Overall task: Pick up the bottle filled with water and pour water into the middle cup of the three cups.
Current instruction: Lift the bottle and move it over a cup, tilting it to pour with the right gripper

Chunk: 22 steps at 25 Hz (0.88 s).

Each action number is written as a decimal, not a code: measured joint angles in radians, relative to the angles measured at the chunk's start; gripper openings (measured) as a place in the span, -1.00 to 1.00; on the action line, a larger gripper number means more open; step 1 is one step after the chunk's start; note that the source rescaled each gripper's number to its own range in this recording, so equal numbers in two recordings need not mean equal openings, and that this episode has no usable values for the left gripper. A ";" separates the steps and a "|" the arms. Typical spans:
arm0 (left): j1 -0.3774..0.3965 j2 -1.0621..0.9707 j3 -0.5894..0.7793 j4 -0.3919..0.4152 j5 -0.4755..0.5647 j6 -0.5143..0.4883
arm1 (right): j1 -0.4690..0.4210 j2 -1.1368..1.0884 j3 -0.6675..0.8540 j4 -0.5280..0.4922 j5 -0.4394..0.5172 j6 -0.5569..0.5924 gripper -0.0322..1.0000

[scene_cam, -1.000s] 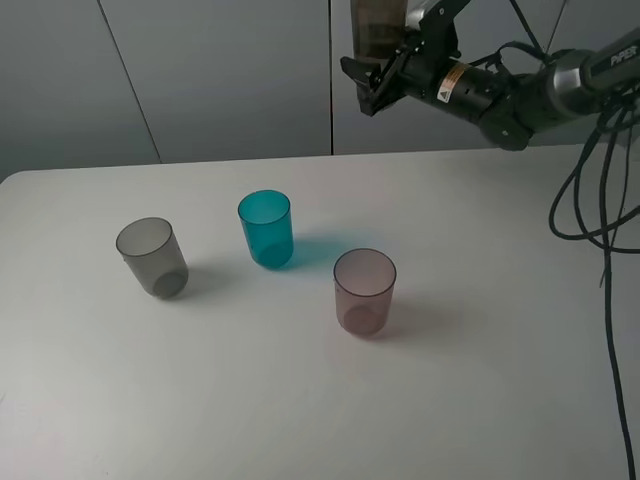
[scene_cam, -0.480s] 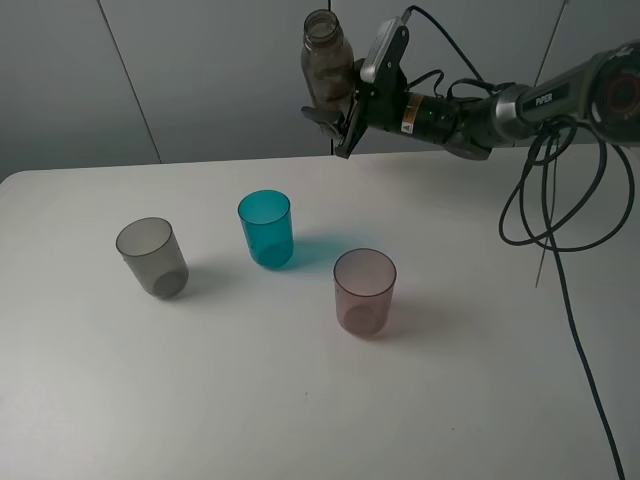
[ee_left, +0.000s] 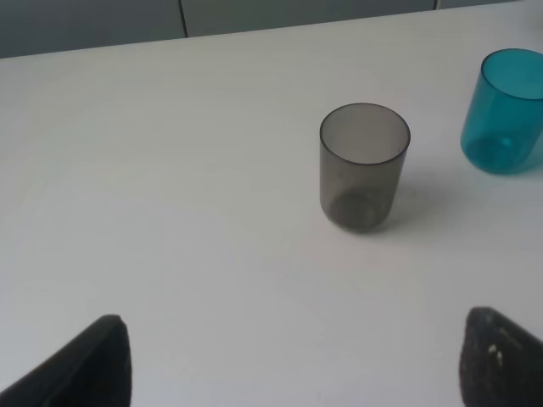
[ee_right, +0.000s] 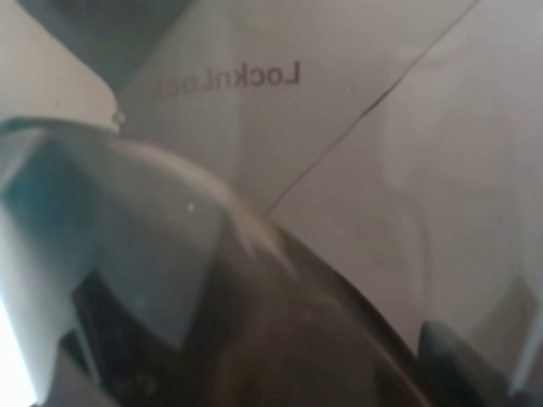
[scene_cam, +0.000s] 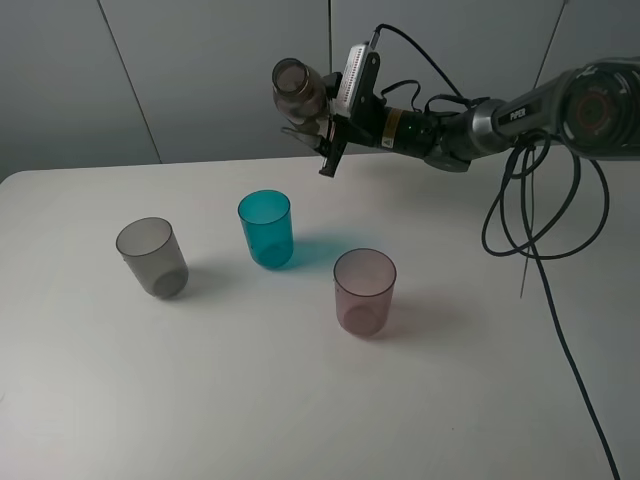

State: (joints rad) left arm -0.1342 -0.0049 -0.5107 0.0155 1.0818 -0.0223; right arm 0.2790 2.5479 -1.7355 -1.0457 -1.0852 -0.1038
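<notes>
Well, the white tabletop [scene_cam: 300, 400] carries only the three cups, and I place everything from the translucent teal plastic tumbler [scene_cam: 265, 228] in the middle of the row.

The right arm's black forearm [scene_cam: 440, 130] reaches in from far right of the teal tumbler, high above the table. A second ago it sat further right with its load mostly out of the top of the overhead view. It has since swung in towards the tumbler.

The tall slim smoky brown-grey plastic bottle [scene_cam: 303, 90] is in the air, above and beyond the teal tumbler and a little to its right. Half a second ago it stood nearly upright; now it is tipped over, its open mouth leaning towards the tumbler's side. I judge the pour is starting, but I see no stream, and the mouth looks not yet over the tumbler. In the right wrist view the bottle [ee_right: 254, 339] fills the frame.

The smoky grey tumbler [scene_cam: 151, 257] stands left of the teal one, the pinkish-mauve tumbler [scene_cam: 364, 291] right and nearer me, all well apart.

The right gripper [scene_cam: 318, 128] is clamped around the bottle's body. The left gripper [ee_left: 293, 369] hangs with its jaws spread wide, holding nothing, near the grey tumbler.
</notes>
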 joint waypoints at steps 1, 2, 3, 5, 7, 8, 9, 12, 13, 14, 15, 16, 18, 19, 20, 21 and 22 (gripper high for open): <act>0.000 0.000 0.000 0.000 0.000 0.000 | 0.000 0.000 0.000 0.000 0.000 -0.018 -0.94; 0.000 0.000 0.000 0.000 0.000 0.000 | 0.000 0.000 0.000 0.000 0.002 -0.036 -0.94; 0.000 0.000 0.000 0.000 0.000 0.000 | 0.000 0.000 0.000 0.002 0.005 -0.055 -0.94; 0.000 0.000 0.000 0.000 0.000 0.000 | 0.000 0.008 -0.002 0.008 0.005 -0.092 -0.94; 0.000 0.000 0.000 0.000 0.000 0.000 | 0.000 0.019 -0.003 0.014 0.005 -0.128 -0.94; 0.000 0.000 0.000 0.000 0.000 0.000 | 0.000 0.025 -0.003 0.014 0.006 -0.145 -0.94; 0.000 0.000 0.000 0.000 0.000 0.000 | 0.000 0.032 -0.003 0.015 0.006 -0.156 -0.94; 0.000 0.000 0.000 0.000 0.000 0.002 | 0.009 0.049 -0.003 0.030 0.025 -0.202 -0.94; 0.000 0.000 0.000 0.000 0.000 0.002 | 0.013 0.053 -0.003 0.031 0.034 -0.221 -0.94; 0.000 0.000 0.000 0.000 0.000 0.002 | 0.015 0.058 -0.006 0.036 0.039 -0.233 -0.94; 0.000 0.000 0.000 0.000 0.000 0.002 | 0.017 0.060 -0.009 0.040 0.041 -0.250 -0.94; 0.000 0.000 0.000 0.000 0.000 0.002 | 0.019 0.064 -0.011 0.043 0.045 -0.266 -0.94; 0.000 0.000 0.000 0.000 0.000 0.006 | 0.022 0.064 -0.013 0.045 0.061 -0.311 -0.94; 0.000 0.000 0.000 0.000 0.000 0.006 | 0.024 0.064 -0.013 0.051 0.067 -0.334 -0.94; 0.000 0.000 0.000 0.000 0.000 0.006 | 0.025 0.064 -0.013 0.058 0.071 -0.353 -0.94; 0.000 0.000 0.000 0.000 0.000 0.006 | 0.027 0.064 -0.013 0.065 0.077 -0.373 -0.94; 0.000 0.000 0.000 0.000 0.000 0.006 | 0.029 0.064 -0.013 0.066 0.080 -0.387 -0.94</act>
State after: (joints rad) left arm -0.1342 -0.0049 -0.5107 0.0155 1.0818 -0.0166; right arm 0.3082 2.6122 -1.7486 -0.9802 -1.0056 -0.4907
